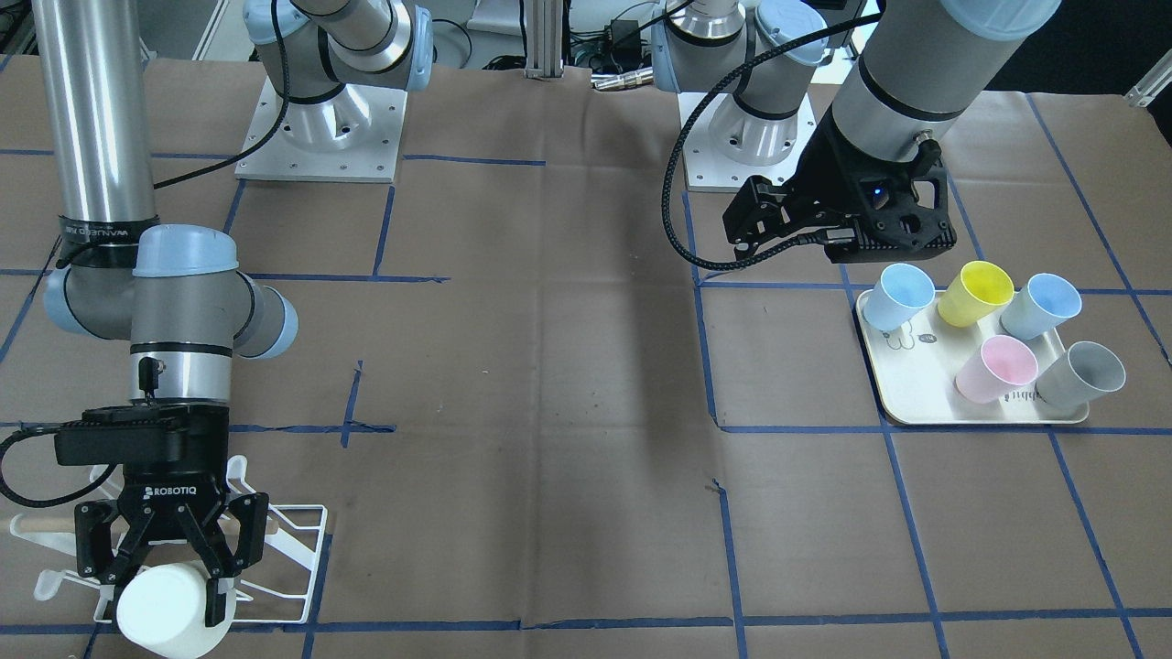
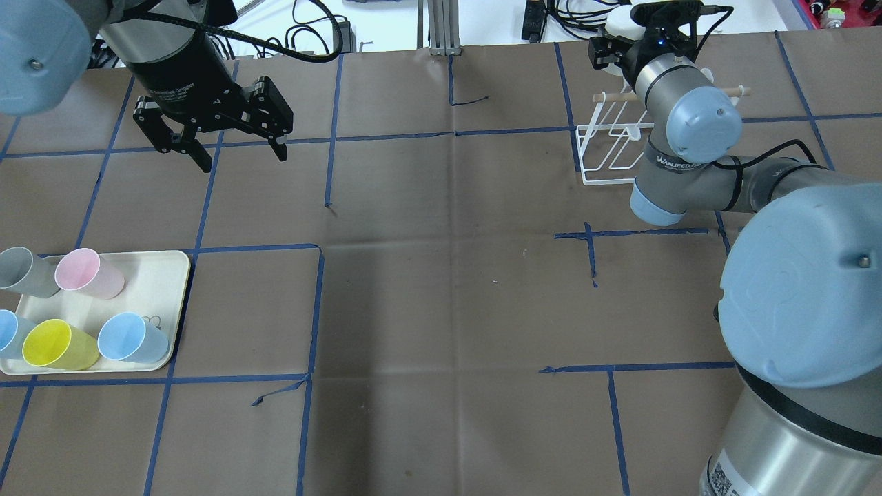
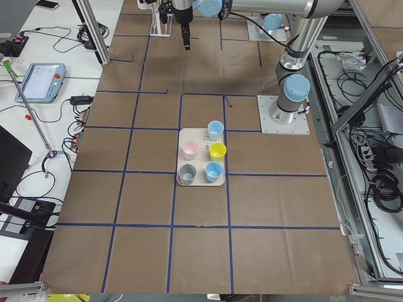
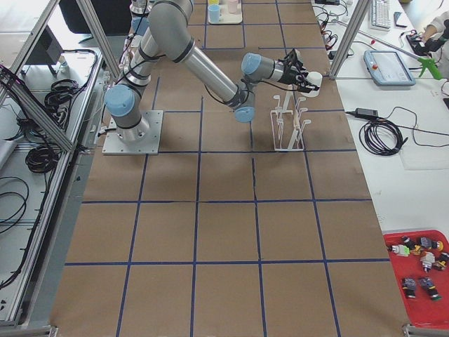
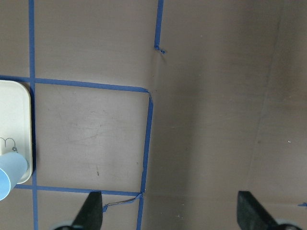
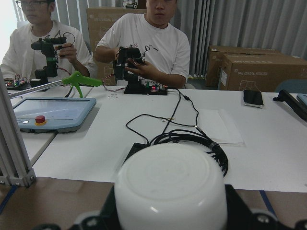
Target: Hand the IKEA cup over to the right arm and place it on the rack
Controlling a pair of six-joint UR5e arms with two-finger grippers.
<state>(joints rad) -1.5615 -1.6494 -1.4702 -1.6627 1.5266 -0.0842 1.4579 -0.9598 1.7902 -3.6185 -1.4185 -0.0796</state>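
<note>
The right gripper [image 1: 160,593] is clamped on the white cup [image 1: 165,609], a finger on each side of its wall, with the closed base turned up and the mouth facing down. It holds the cup at the outer end of the rack [image 1: 302,549], low over the wires. The front-facing view does not show whether the cup touches a prong; it seems to hang just clear of them. The gripper body covers most of the rack and the middle of the dowel [image 1: 32,523]. In the overhead view the wrist hides the fingers, and only a sliver of the cup shows. The right wrist camera shows the cup's base in its lower middle, with the fingers cut off at the lower corners. The left gripper [image 2: 242,160] hangs above bare table with its fingers spread wide and nothing between them. It is well apart from the cream tray [image 1: 902,407], which holds five cups [image 1: 996,366] standing upright. The left wrist camera catches only the tray's edge and a slice of one blue cup [image 5: 9,175].
</note>
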